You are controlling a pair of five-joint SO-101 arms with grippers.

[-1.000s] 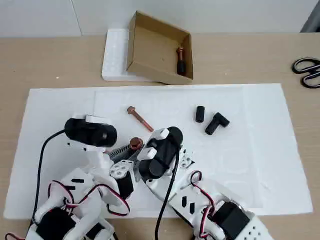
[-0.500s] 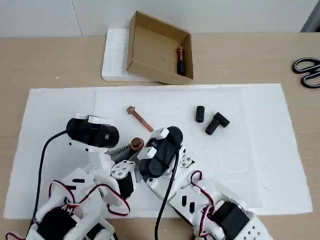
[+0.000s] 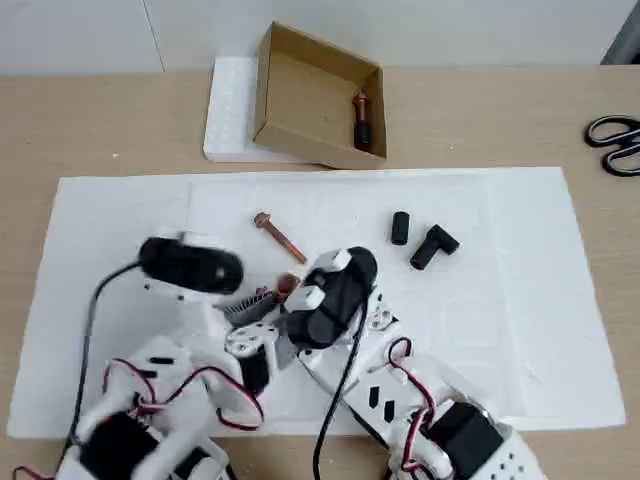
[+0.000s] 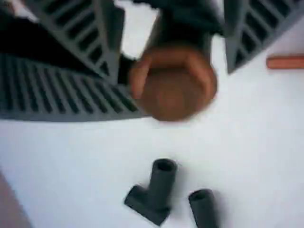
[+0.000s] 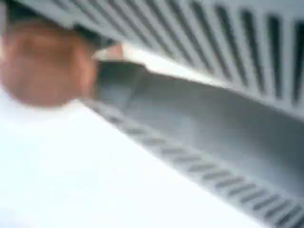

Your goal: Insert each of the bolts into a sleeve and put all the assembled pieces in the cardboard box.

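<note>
Copper bolt [image 4: 173, 83] sits clamped in right jaws; left jaws open around it.

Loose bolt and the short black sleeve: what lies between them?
Nothing: in the high view, only bare white sheet separates the loose bolt from the short sleeve.

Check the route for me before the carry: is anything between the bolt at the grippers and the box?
Yes. A loose bolt lies flat on the mat, between that bolt and the box. The box's near wall follows. A lifted carry would likely clear both.
</note>
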